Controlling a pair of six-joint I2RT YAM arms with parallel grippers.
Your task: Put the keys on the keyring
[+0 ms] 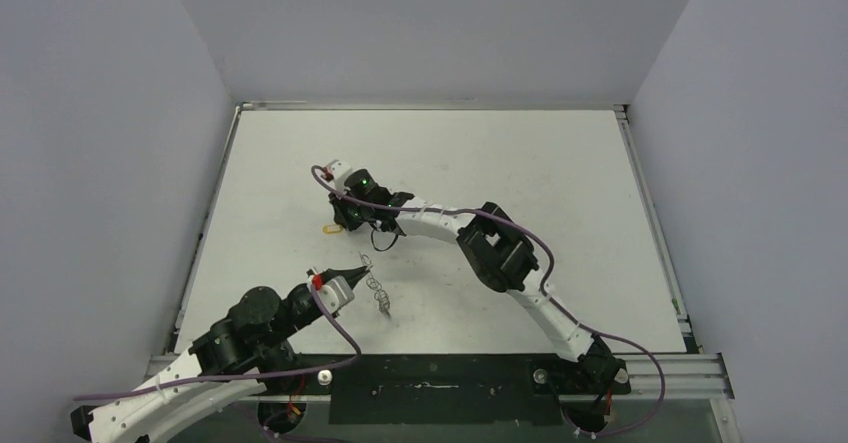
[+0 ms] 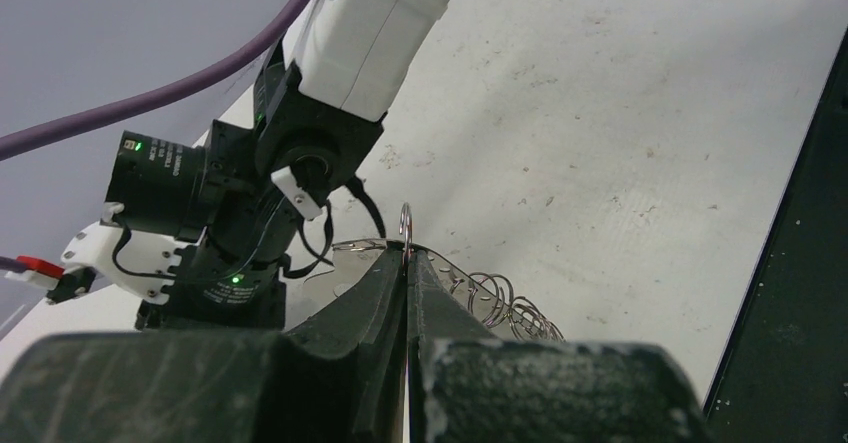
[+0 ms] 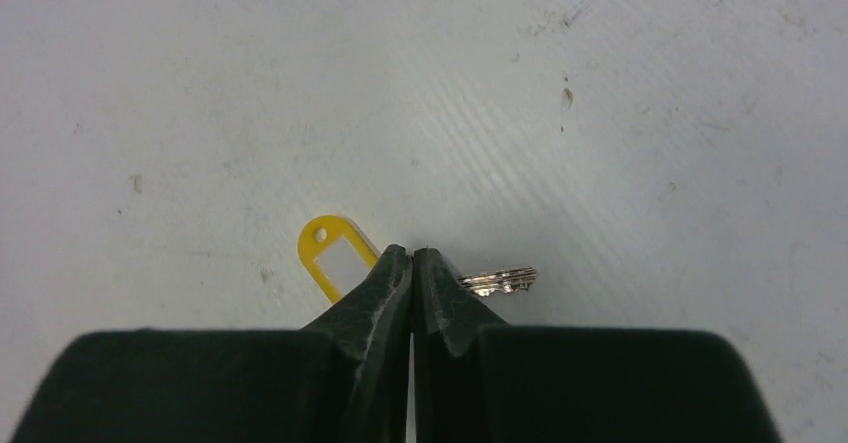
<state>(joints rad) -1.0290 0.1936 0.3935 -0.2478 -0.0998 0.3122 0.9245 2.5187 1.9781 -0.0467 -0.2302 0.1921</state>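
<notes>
- Closest to the right wrist lens: right gripper (image 3: 412,254), jaws pressed together with no gap, pinching just where yellow tag (image 3: 334,252) joins key (image 3: 499,281). Tag sticks out on one side of the fingertips, silver blade on the other.
- Cannot tell whether key rests on table (image 1: 520,163) or hangs just clear of it.
- Seen from above, sits in the left half of the table, about midway between far and near edges.
- Left gripper (image 2: 407,255) likewise clamped tight, gripping a small upright ring at the end of keyring (image 2: 492,301). Short chain of rings trails from the fingertips down onto the table.
- Keyring placed closer to the near edge than the key, also in the left half, near the key but apart from it.
- Large oval loop of keyring not clearly made out. Only a thin silver arc shows beside the left fingertips.
- Progress, as a judgement: early. One part grasped by each arm, nothing threaded yet.
- Left to do, as a judgement: carry key across to the held ring, line its hole up with the ring's opening, slide it on, then repeat for any other key.
- Only one key found in these views. None with a black head to be seen, possibly hidden behind the right arm.
- No box, tray or bowl in sight, so nothing sits inside anything.
</notes>
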